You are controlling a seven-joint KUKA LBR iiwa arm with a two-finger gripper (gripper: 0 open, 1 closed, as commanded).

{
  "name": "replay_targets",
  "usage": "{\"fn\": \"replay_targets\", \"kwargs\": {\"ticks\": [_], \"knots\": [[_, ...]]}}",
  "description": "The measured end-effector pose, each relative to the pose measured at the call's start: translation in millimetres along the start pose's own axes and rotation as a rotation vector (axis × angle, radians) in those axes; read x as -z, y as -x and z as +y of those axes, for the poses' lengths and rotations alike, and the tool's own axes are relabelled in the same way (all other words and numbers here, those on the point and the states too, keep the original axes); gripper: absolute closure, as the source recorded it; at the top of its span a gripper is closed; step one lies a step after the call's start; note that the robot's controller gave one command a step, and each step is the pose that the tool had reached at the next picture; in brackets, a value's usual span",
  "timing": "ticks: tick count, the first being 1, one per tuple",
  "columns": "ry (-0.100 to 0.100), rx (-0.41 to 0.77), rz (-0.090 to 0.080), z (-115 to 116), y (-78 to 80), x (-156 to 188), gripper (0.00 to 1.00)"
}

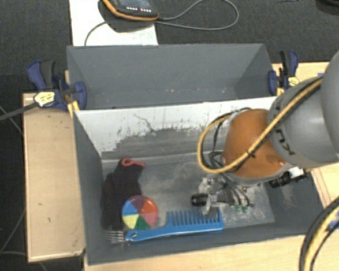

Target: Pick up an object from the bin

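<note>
Because the loose things all lie along the front of the bin (166, 249), you find them to the gripper's (216, 201) left. Farthest from it a black glove (116, 191) with a red tip lies slumped flat. Nearer, a many-coloured disc (139, 213) rests on the glove's lower edge. Fork tines (114, 236) poke out below the disc, and their handle is hidden. A blue comb (176, 225) runs from there to the gripper, which sits low at the comb's right end, likely your target. The orange cover (248, 147) and cables crowd the view, so you cannot tell how wide the gripper stands or whether it grasps anything.
</note>
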State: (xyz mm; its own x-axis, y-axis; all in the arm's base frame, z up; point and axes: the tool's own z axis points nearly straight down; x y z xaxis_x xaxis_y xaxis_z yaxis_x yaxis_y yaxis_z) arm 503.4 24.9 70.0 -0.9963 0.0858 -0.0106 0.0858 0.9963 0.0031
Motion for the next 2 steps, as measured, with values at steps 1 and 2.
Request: {"fn": "replay_targets", "kwargs": {"ticks": [1, 2], "knots": [[0.0, 0.0, 0.0, 0.0, 0.0, 0.1, 1.0], [0.0, -0.001, -0.001, 0.0, -0.1, 5.8, 1.0]]}}
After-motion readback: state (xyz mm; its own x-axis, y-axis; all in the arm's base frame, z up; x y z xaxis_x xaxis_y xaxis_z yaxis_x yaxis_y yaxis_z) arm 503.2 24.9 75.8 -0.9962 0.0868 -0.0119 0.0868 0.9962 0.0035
